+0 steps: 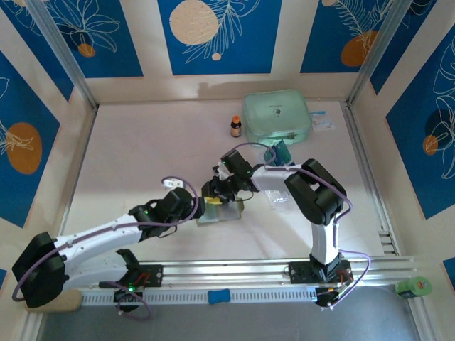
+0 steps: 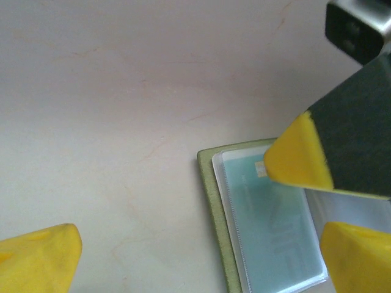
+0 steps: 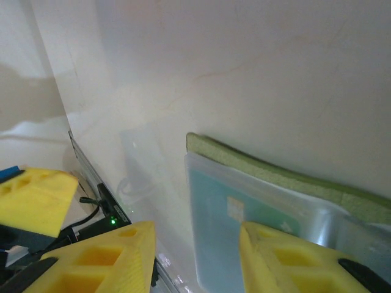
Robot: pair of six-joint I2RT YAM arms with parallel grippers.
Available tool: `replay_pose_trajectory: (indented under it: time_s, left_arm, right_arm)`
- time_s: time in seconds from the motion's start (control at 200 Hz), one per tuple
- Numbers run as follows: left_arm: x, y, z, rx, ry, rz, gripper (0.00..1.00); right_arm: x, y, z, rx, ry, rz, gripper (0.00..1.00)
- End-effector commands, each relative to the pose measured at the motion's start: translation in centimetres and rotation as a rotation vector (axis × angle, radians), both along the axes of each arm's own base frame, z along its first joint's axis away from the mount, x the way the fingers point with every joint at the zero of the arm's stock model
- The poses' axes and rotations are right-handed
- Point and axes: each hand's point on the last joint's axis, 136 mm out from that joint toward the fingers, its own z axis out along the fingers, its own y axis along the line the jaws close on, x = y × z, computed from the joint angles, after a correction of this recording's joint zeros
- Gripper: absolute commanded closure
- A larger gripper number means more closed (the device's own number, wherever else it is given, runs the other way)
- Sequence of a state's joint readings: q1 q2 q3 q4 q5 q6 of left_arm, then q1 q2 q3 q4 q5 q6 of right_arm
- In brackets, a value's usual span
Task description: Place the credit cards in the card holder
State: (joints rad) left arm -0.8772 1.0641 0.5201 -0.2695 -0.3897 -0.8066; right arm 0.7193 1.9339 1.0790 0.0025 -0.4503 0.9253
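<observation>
A mint-green zip case [image 1: 276, 116] lies at the far side of the pale table [image 1: 142, 156]. Just left of it stands a small brown bottle [image 1: 236, 127] with an orange cap. Blue wall panels [image 1: 213, 35] carry white leaf drawings.

Pale table [image 1: 142, 149] — open olive card holder [image 1: 217, 214] lies mid-front. Mint zip case [image 1: 276, 116], small bottle [image 1: 236, 126] toward the back — possibly amber.
</observation>
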Motion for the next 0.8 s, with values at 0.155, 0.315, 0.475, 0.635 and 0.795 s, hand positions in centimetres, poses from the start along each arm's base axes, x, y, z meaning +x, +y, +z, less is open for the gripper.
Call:
replay_pose_trajectory:
  time_s: [0.155,0.315,0.475,0.635,0.795]
  left_arm:
    - [0.4,-0.7,-1.3,0.022,0.028,-0.026,0.0]
    - [0.7,-1.4,-2.1,0.042,0.048,-0.043,0.0]
    - [1.0,-2.0,-2.7,0.046,0.06,-0.052,0.0]
    - [1.1,-2.3,-2.8,0.046,0.061,-0.058,0.0]
    - [1.1,-2.3,-2.9,0.045,0.061,-0.058,0.0]
  right_arm:
    - [0.8,-0.2,2.6,0.04,-0.016,-0.004,0.59]
    - [2.0,-2.2,4.3,0.034,-0.063,-0.032,0.59]
    - [4.2,-7.0,6.2,-0.082,-0.178,-0.077,0.6]
    - [7.2,-13.6,7.9,-0.309,-0.326,-0.125,0.6]
    - [10.4,-19.4,8.2,-0.539,-0.391,-0.16,0.61]
